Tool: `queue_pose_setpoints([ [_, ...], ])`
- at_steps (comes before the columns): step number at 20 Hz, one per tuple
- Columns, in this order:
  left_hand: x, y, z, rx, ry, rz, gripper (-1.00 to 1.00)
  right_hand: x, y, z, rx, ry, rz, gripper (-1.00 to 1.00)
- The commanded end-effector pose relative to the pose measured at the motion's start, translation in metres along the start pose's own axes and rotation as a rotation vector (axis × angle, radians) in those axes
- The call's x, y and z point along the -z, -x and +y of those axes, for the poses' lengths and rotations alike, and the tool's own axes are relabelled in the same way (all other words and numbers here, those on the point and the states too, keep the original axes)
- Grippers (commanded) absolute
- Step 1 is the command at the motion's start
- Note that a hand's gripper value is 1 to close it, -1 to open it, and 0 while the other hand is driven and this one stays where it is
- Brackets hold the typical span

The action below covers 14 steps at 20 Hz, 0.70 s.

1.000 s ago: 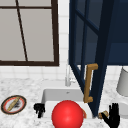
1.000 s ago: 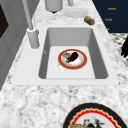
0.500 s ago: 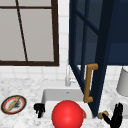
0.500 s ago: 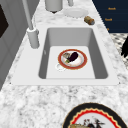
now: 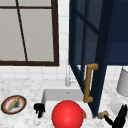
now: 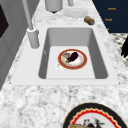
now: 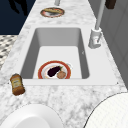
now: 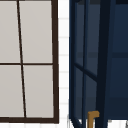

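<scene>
While the cabinet door point(image 5: 100, 50) stands swung out over the sink, the right hand point(image 5: 120, 117) hangs at the lower right of the front view, fingers drawn together, pointing upward, holding nothing. Nearest item: a small brown bottle point(image 5: 103, 114), lying on its side on the marble counter point(image 5: 25, 85) just left of that hand's fingers, apart from them as far as can be told. The same bottle shows in the right side view point(image 7: 17, 84), on the counter at the sink's front corner.

Left hand point(image 5: 39, 109): low at the sink's left front edge, fingers curled downward, nothing in its grasp.

Door fitting: wooden handle point(image 5: 89, 83), upright, above and left of the right hand, well apart from it.

Sink basin point(image 6: 100, 52): one red-rimmed plate point(image 6: 72, 59) on its floor, bearing a dark eggplant point(image 6: 73, 56) and a pale food piece beside it.

Further items: red ball point(image 5: 67, 114) in front of the sink, between the hands; patterned plate point(image 5: 13, 104) on the counter at left; faucet point(image 6: 31, 27) at the back rim; white plate point(image 6: 75, 12) and grey canister point(image 5: 123, 81) at the right end.
</scene>
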<state>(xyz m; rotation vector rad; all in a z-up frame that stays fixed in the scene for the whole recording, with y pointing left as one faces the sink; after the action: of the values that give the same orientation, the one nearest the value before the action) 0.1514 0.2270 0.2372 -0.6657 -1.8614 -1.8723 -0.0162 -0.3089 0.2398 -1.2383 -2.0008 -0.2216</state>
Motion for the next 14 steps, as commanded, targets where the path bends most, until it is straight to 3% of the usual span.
queue_pose_setpoints([
  [1, 0.0, 0.0, 0.0, 0.0, 0.0, 0.0, 0.0, 0.0, -0.01, -0.013, -0.03, -0.007, 0.113, -1.0],
  [7, 0.0, 0.0, 0.0, 0.0, 0.0, 0.0, 0.0, -0.002, -0.028, -0.029, -0.059, 0.001, 0.232, -1.0],
  [10, 0.0, 0.0, 0.0, 0.0, 0.0, 0.0, 0.0, 0.006, -0.036, -0.035, -0.064, 0.032, 0.244, -1.0],
  [12, 0.0, 0.0, 0.0, 0.0, 0.0, 0.0, 0.0, -0.007, -0.046, -0.021, -0.048, -0.005, 0.142, -1.0],
  [13, 0.0, 0.0, 0.0, 0.0, 0.0, 0.0, 0.0, -0.003, -0.047, -0.024, -0.055, -0.001, 0.122, -1.0],
  [14, 0.0, 0.0, 0.0, 0.0, 0.0, 0.0, 0.0, -0.001, -0.036, -0.03, -0.017, 0.031, 0.201, -1.0],
])
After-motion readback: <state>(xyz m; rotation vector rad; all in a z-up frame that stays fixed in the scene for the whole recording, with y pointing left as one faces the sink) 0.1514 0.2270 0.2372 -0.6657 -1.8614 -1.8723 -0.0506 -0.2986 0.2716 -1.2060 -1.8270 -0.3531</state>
